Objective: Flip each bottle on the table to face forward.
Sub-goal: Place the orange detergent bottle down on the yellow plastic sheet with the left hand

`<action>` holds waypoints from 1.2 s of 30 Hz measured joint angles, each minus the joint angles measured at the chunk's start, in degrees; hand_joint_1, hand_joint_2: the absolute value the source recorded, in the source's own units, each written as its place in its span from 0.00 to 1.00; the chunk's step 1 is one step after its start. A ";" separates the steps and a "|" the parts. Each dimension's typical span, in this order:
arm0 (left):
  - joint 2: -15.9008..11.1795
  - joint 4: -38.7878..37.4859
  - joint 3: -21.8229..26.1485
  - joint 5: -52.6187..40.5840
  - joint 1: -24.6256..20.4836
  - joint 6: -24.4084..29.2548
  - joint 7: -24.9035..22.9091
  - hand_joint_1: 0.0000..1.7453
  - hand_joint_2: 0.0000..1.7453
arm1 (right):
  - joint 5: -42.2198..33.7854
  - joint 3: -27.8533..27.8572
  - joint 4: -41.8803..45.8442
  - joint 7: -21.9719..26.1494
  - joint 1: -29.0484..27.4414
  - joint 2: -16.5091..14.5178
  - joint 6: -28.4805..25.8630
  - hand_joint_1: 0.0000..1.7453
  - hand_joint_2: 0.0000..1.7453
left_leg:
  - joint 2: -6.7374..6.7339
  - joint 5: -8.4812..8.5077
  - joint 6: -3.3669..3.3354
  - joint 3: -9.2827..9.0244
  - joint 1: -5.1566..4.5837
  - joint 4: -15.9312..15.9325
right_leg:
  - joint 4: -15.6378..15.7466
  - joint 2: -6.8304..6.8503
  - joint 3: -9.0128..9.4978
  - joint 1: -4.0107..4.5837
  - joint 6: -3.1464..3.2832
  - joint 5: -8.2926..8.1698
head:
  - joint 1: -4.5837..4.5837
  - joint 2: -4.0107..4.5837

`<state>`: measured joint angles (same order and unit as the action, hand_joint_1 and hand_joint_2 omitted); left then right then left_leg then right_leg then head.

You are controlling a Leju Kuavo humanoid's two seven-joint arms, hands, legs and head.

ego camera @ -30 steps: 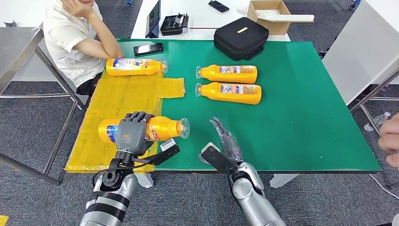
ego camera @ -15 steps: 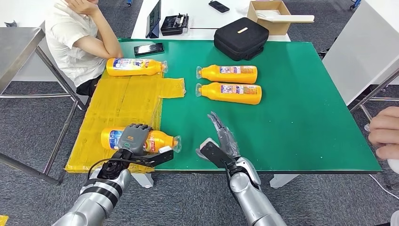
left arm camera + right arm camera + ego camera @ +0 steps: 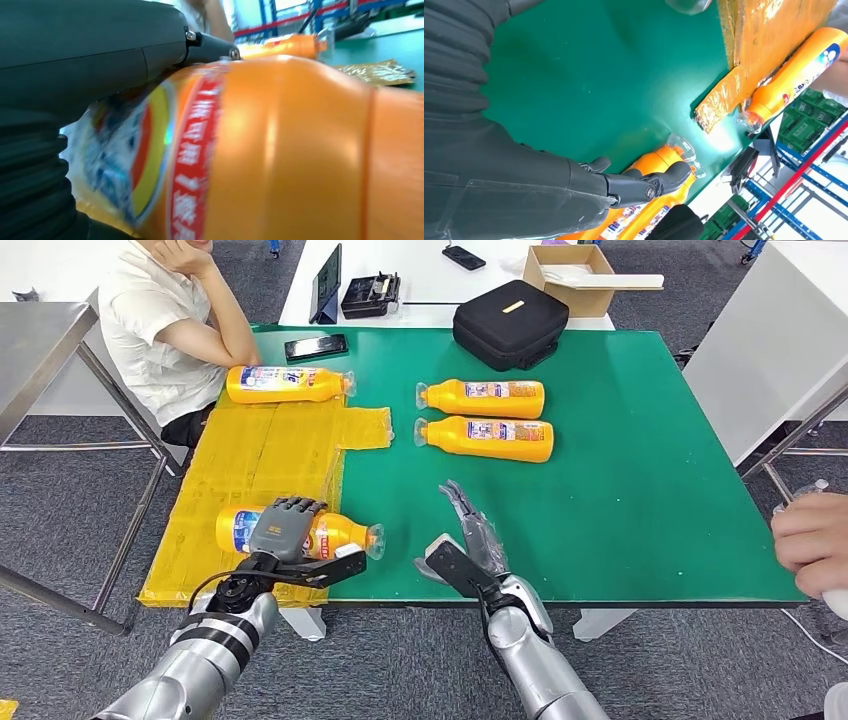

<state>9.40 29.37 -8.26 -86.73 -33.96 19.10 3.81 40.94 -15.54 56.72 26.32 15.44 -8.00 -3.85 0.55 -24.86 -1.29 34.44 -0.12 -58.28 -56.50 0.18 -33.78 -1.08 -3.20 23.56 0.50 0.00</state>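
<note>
Four orange bottles lie on their sides on the green table. My left hand grips the nearest bottle, which lies on the yellow sheet by the front edge with its clear cap to the right. The left wrist view has that bottle up close, under my thumb. My right hand is open, fingers stretched out, just above the table's front edge. Two bottles lie side by side mid-table, also seen past my right hand as a bottle pair. Another bottle lies at the far left.
A person sits at the far left corner, an elbow by the table. A phone and a black case lie at the back. Another person's hand reaches in at the right edge. A cardboard box stands behind.
My left hand has brought the nearest bottle down and toward me onto the yellow sheet. My right hand has hardly moved. The person's hand at the right edge has come further in.
</note>
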 joint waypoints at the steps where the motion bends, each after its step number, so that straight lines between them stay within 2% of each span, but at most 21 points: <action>1: 0.05 -0.14 0.14 0.11 -0.17 -0.38 -0.06 0.00 1.00 | 0.00 0.00 -0.06 0.00 0.00 0.00 0.00 0.00 1.00 | 0.00 0.00 0.00 -0.01 0.00 0.00 | 0.00 0.00 0.01 0.00 0.00 0.00 | 0.00 0.00; 5: 0.14 -0.67 0.36 0.40 -0.71 -2.23 -0.10 0.00 1.00 | 0.00 0.00 -0.31 0.09 0.07 -0.01 0.00 0.00 1.00 | 0.03 0.00 -0.01 -0.05 0.00 0.00 | 0.00 0.01 0.08 -0.01 0.00 0.00 | 0.00 0.00; 11: 0.14 -2.96 1.46 1.50 -3.41 -10.86 0.38 0.00 1.00 | -0.49 0.00 -2.18 1.51 1.64 -0.02 -0.17 0.00 1.00 | 0.02 0.00 -0.01 -0.24 -0.01 0.01 | 0.01 0.01 0.29 -0.01 0.00 0.00 | 0.01 0.00; 15: 0.13 -4.56 2.50 3.29 -4.81 -13.71 1.30 0.00 1.00 | -1.07 0.01 -4.24 2.66 3.17 -0.02 -0.27 0.00 1.00 | 0.02 0.00 -0.01 -0.35 -0.01 0.01 | 0.00 0.01 0.38 -0.01 0.00 0.01 | 0.00 0.00; 26: 0.16 -5.75 3.54 4.11 -5.40 -14.17 2.24 0.00 1.00 | -0.97 0.01 -6.86 3.08 4.46 -0.02 -0.62 0.00 1.00 | 0.02 -0.01 0.00 -0.47 -0.01 0.01 | 0.01 0.01 0.50 -0.01 -0.01 0.01 | 0.00 0.00; 32: 0.61 -5.78 3.54 4.03 -4.68 -10.21 3.20 0.00 1.00 | -0.80 0.01 -7.28 2.87 4.47 -0.02 -1.22 0.00 1.00 | 0.03 -0.01 -0.01 -0.49 -0.01 0.01 | 0.02 0.01 0.52 -0.01 -0.01 0.01 | 0.00 0.00; 36: 0.96 -5.76 3.54 3.99 -4.41 -9.66 3.23 0.00 1.00 | -0.56 0.00 -7.28 2.78 4.44 -0.02 -1.22 0.00 1.00 | 0.04 -0.01 -0.01 -0.49 -0.01 0.01 | 0.01 0.01 0.52 -0.01 -0.01 0.01 | 0.00 0.00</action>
<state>10.36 23.61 -4.73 -82.74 -38.36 9.44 7.04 40.38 -15.54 49.44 29.10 19.88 -8.02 -5.07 0.58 -24.87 -1.30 33.95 -0.13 -58.27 -56.49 0.20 -33.27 -1.09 -3.20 23.58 0.50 0.00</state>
